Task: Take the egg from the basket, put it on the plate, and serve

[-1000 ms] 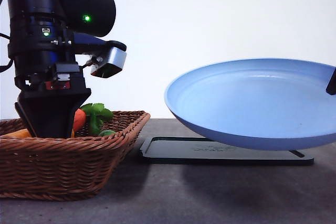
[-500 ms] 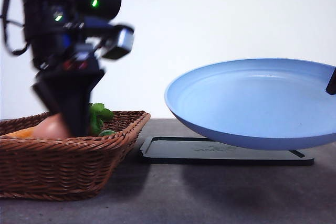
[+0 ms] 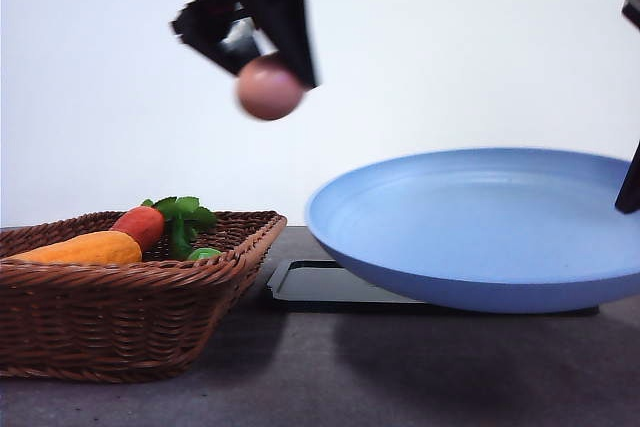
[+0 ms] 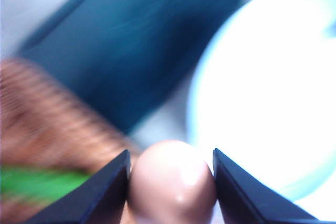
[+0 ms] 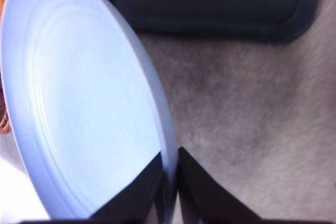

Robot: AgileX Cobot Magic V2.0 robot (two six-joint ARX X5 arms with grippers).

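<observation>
- The left gripper [image 3: 268,82] has its fingers [image 4: 107,190] clamped on the egg [image 3: 269,87], one dark finger pressed against each side of it in the left wrist view
- In the front view the egg hangs high in the air at about 11 o'clock in the picture, above the gap between the basket [image 3: 130,297] and the plate [image 3: 480,227], touching neither
- The left arm and gripper show blurred in the front view
- The right gripper [image 5: 170,179] has its fingers [image 5: 139,192] pinched together on the rim of the plate, one finger on the inner face and one on the outer face
- The plate is held off the desk [image 3: 320,377], roughly level, its near edge tipped a little down; it casts a shadow on the desk below it
- A flat black tray [image 3: 320,287] lies on the desk under the plate's left edge, just beside the basket at 3 o'clock from it
- The basket sits on the desk at 8 o'clock in the front view
- Inside it lie an orange vegetable [image 3: 80,247], a red one [image 3: 140,225] with green leaves [image 3: 180,215], and a small green item [image 3: 203,253] near the basket's right rim
</observation>
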